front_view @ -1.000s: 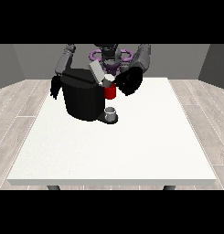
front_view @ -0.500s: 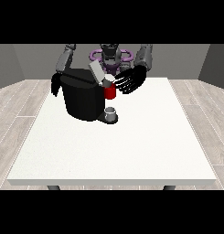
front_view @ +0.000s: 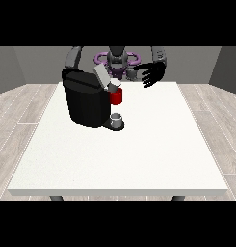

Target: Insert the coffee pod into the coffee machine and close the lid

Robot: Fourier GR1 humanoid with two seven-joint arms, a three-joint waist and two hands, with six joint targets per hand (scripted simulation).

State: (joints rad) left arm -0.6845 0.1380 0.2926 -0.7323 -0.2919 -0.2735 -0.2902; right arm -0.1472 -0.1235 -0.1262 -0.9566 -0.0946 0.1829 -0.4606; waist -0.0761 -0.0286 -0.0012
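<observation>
One black coffee machine (front_view: 88,103) with its lid (front_view: 101,77) raised.
I see a small cup (front_view: 117,118) under it; the hand at the view's right (front_view: 150,75) hovers, fingers spread wide.

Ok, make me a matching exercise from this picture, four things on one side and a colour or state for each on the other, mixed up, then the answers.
Things:
1. coffee machine
2. coffee pod
3. lid
4. robot hand at the view's right

Colour or state:
A. grey with a white top
B. raised, tilted open
C. fingers spread, holding nothing
D. black body on the table

Pairs: 1-D, 2-A, 3-B, 4-C
</observation>
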